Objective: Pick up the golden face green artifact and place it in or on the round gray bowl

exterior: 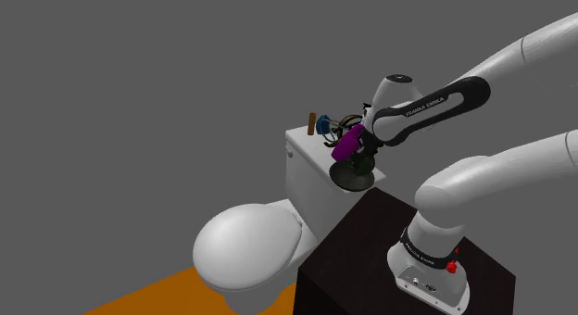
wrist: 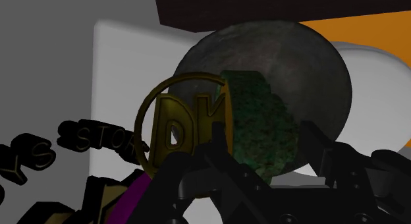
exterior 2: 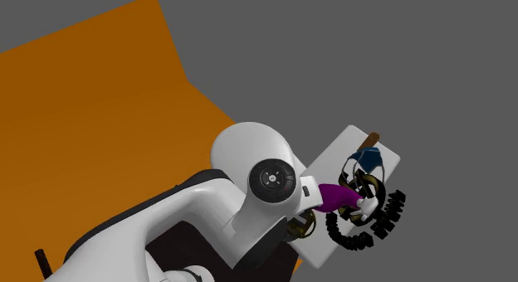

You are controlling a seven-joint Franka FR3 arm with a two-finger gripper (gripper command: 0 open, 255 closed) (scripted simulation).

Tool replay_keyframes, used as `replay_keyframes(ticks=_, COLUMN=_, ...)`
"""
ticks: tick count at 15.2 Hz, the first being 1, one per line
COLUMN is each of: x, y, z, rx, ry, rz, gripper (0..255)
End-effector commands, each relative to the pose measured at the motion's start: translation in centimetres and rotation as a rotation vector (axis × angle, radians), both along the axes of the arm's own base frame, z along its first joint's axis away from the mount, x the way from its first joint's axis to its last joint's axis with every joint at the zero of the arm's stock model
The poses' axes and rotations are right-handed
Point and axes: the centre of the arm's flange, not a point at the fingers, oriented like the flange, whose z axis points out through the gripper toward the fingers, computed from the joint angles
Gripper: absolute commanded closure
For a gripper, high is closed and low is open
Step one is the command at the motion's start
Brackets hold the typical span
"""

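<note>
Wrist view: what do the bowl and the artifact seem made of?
The bowl: mottled dull grey, looks like stone or worn metal. The artifact: rough, speckled green body, perhaps corroded stone; its face is smooth dull gold, seemingly metal.

Gray bowl (exterior: 353,180) atop toilet tank (exterior: 309,172)

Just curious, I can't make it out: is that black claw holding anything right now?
Gripper: closed on the rough green artifact with a golden face, holding it over the round gray bowl.
</note>
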Motion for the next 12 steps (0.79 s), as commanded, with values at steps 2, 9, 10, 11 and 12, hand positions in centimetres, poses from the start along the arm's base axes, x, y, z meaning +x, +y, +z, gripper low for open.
replay_keyframes(ticks=2, x=0.0, y=0.0, z=0.0, rx=0.000, ry=0.000, rz=0.000, gripper=0)
replay_keyframes(ticks=9, x=-0.4, y=0.2, z=2.6, rx=0.000, ry=0.000, rz=0.000, gripper=0)
replay_keyframes(ticks=10, x=-0.5, y=0.3, z=3.9, rx=0.000, ry=0.000, rz=0.000, gripper=0)
replay_keyframes(ticks=11, x=-0.7, y=0.4, z=4.9, rx=0.000, ry=0.000, rz=0.000, gripper=0)
replay_keyframes(ticks=12, x=-0.7, y=0.4, z=4.9, rx=0.000, ry=0.000, rz=0.000, gripper=0)
